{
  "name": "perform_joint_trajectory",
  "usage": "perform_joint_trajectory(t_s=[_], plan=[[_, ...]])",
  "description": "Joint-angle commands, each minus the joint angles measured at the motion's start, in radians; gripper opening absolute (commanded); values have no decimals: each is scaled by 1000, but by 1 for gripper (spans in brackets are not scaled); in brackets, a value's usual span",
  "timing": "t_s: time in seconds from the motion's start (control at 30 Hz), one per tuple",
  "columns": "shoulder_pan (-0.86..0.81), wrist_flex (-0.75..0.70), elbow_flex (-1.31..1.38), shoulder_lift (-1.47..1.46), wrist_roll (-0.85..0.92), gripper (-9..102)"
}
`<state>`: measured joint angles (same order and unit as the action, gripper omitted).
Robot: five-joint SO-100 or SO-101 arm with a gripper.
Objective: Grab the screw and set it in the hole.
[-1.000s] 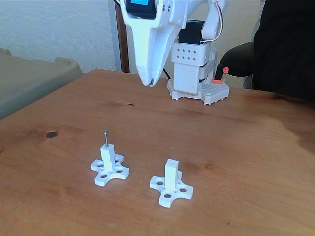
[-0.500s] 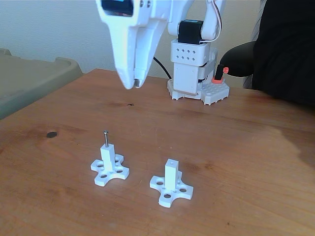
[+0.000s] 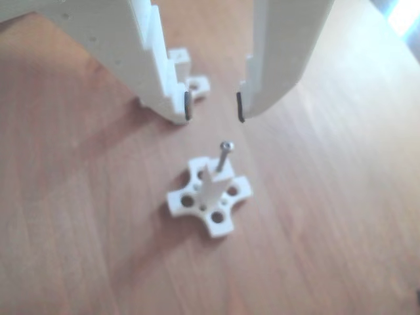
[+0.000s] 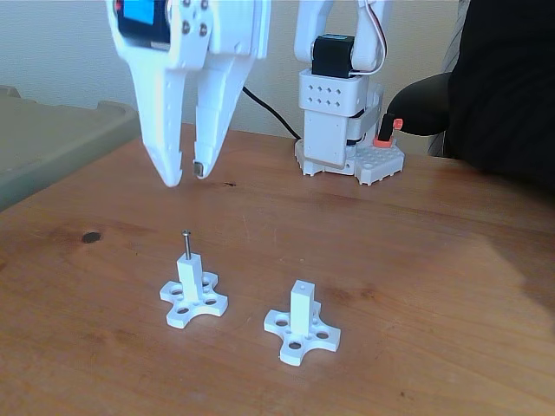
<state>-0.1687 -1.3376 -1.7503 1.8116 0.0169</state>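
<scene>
No readable brand, label or text on anything; the blue panel on the arm's head is blank from the fixed view.

Desk: brown wood, carries everything. Grey-green bin-like thing at the left edge in the fixed view. Dark sleeve of a person at the upper right, just behind the arm's white base, which has an orange-red tab beside it.

Pincer: white, hangs in the air above the desk, tips down, jaws parted with a clear gap, nothing between them, touching nothing. In the other view the pincer shows both dark pads facing each other across bare wood, with the screw head just below the gap and slightly right of centre.

Two white posts on cross-shaped bases with round holes. Left post in the fixed view sits below the pincer, well apart from it. Right post stands near it, top end free; a small dark dot on its top face is the hole, too small to judge further. The other view shows the left post from above, with part of the second post's base behind the left finger.

Screw: thin, silvery, upright, shank down in the top of the left post, round head up. In the other view the screw looks a bit tilted.
</scene>
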Motion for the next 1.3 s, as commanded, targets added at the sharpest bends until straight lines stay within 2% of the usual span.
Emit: perform_joint_trajectory(t_s=[0.0,1.27], plan=[[3,6,107,-3,-2,10],[23,52,150,-141,-26,12]])
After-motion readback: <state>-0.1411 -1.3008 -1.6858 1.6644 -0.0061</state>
